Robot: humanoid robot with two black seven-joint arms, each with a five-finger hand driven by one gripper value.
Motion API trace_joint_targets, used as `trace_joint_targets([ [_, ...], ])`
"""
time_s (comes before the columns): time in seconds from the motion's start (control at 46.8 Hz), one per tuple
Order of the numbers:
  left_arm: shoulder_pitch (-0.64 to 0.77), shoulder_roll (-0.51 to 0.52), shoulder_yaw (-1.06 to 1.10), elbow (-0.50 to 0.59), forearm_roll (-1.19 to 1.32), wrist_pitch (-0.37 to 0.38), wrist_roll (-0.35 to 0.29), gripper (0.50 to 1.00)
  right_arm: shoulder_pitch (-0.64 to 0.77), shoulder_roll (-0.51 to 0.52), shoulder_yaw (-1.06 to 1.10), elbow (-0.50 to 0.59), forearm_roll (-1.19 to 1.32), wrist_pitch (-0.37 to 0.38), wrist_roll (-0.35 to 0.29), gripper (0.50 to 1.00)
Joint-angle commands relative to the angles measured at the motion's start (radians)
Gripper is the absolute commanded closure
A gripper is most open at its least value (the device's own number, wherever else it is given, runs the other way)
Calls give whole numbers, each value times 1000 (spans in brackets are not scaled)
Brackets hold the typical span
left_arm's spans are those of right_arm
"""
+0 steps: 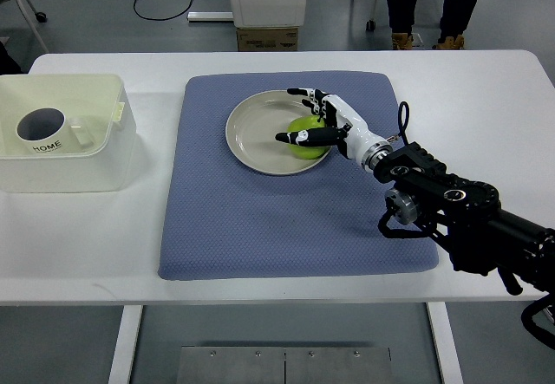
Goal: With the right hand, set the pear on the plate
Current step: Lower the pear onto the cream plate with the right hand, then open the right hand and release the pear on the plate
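Note:
A green pear [303,145] lies on the right side of a beige round plate [256,137], which sits on a blue-grey mat [260,228]. My right hand [290,115] reaches in from the lower right and hovers over the pear. Its fingers [303,94] are spread out past the fruit toward the plate's far rim, and the thumb tip sits at the pear's left side. The palm hides the pear's right part. The hand looks open, not clenched on the fruit. My left arm does not show.
A white plastic bin [104,154] at the left holds a white mug [42,127]. Beyond the table's far edge stand a person's legs [425,3], a white cabinet and a cardboard box [267,38]. The black right forearm [460,206] crosses the mat's right corner.

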Motion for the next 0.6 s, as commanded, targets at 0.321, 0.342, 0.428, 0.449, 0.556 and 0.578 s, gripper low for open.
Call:
trace_joint_targets([
  [0.321, 0, 0, 0, 0, 0, 0, 0, 500, -6, -38, 5, 0, 2, 23, 1, 500],
  [0.342, 0, 0, 0, 0, 0, 0, 0, 500, -6, -43, 5, 0, 2, 23, 1, 500],
  [0.428, 0, 0, 0, 0, 0, 0, 0, 500, -6, -60, 6, 0, 2, 23, 1, 500],
  [0.449, 0, 0, 0, 0, 0, 0, 0, 500, -6, -64, 6, -1, 2, 23, 1, 500],
  [0.556, 0, 0, 0, 0, 0, 0, -2, 500, -7, -81, 6, -1, 3, 23, 2, 500],
  [0.578, 0, 0, 0, 0, 0, 0, 0, 500, -7, -84, 6, 0, 3, 23, 2, 500],
])
